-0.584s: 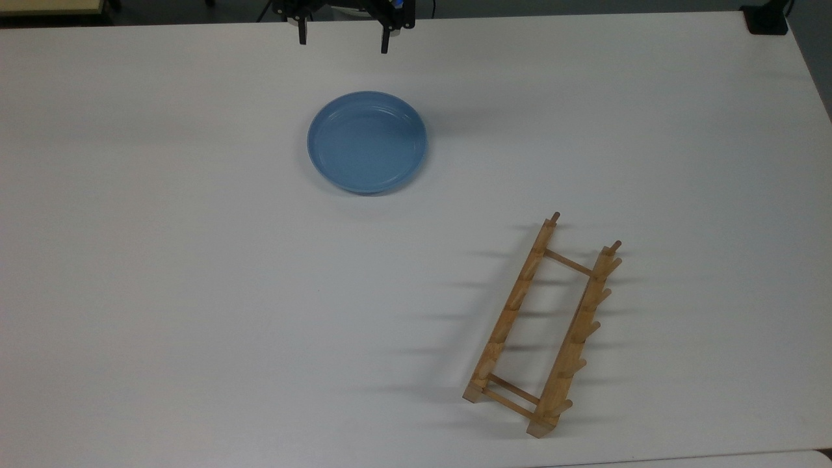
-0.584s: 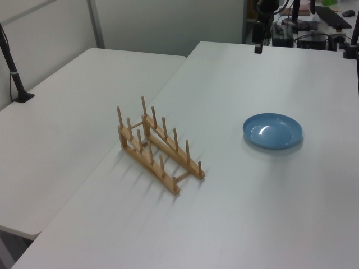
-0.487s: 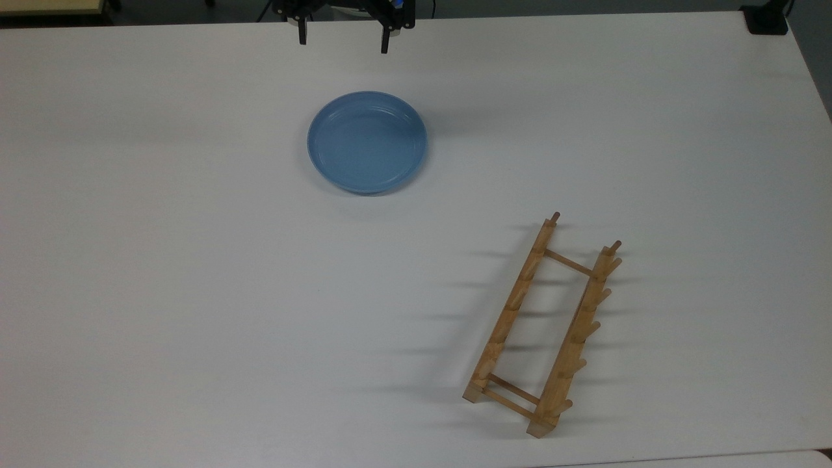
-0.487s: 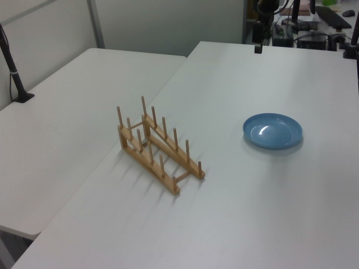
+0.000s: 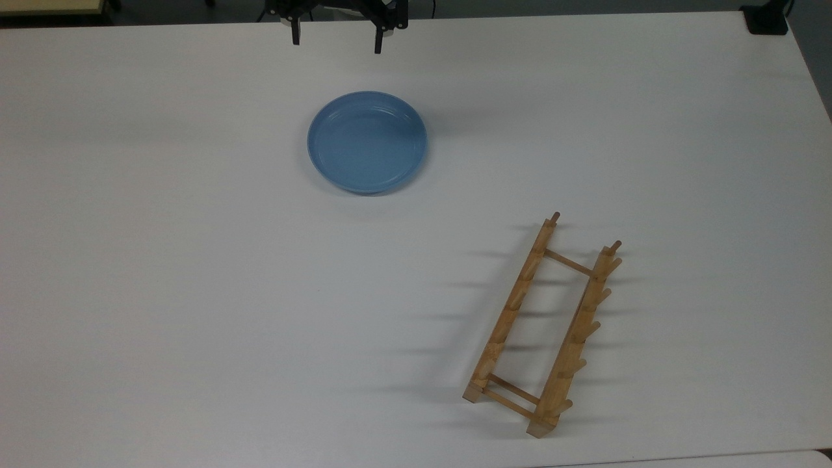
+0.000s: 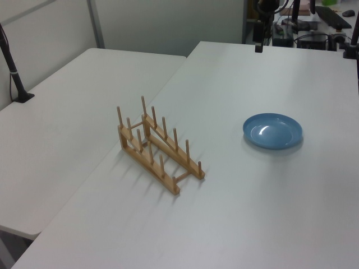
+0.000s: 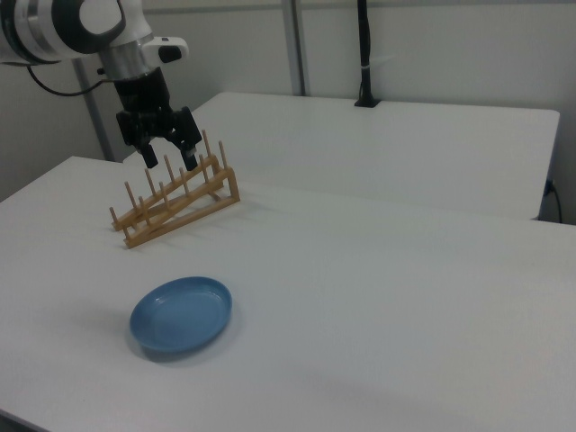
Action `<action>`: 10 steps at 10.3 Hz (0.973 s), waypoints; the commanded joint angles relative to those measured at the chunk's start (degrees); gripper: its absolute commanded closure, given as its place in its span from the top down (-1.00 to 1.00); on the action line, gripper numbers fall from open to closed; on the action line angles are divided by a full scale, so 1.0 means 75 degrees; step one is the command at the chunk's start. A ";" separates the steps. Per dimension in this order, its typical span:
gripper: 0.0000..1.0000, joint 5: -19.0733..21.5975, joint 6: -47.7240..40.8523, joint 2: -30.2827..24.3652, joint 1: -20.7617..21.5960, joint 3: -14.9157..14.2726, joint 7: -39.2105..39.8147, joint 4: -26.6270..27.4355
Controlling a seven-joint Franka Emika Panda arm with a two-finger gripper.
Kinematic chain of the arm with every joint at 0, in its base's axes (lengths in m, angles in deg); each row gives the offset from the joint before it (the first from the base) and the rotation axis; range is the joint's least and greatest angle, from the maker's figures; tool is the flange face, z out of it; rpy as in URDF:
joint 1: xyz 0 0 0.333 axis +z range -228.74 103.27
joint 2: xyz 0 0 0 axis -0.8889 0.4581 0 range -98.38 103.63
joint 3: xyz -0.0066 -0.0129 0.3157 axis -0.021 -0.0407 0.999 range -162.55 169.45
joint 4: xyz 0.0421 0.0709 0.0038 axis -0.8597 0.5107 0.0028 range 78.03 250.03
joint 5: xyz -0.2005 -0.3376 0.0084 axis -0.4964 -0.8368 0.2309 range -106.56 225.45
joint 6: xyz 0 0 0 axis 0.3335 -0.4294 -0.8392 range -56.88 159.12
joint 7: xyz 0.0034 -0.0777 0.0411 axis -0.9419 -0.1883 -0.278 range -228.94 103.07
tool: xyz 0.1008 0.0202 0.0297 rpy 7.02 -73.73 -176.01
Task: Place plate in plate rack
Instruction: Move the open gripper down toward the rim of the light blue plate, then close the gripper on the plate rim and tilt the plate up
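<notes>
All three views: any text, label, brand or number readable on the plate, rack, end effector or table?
None readable.
Plate: plain blue, no marking.
Rack: bare wood, no label.
End effector: black, no lettering seen.
Table: plain white.

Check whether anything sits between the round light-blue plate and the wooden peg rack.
Nothing visible does. The round light-blue plate lies flat on the white table, and only bare tabletop separates it from the empty light-wood peg rack.

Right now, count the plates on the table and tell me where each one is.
1. The plate lies flat on the white table, apart from the plate rack, toward the top view's upper middle, below the gripper.
</notes>
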 commanded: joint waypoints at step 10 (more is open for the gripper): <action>0.02 -0.0455 0.2163 0.2042 -0.0846 -0.0062 0.4287 0.2002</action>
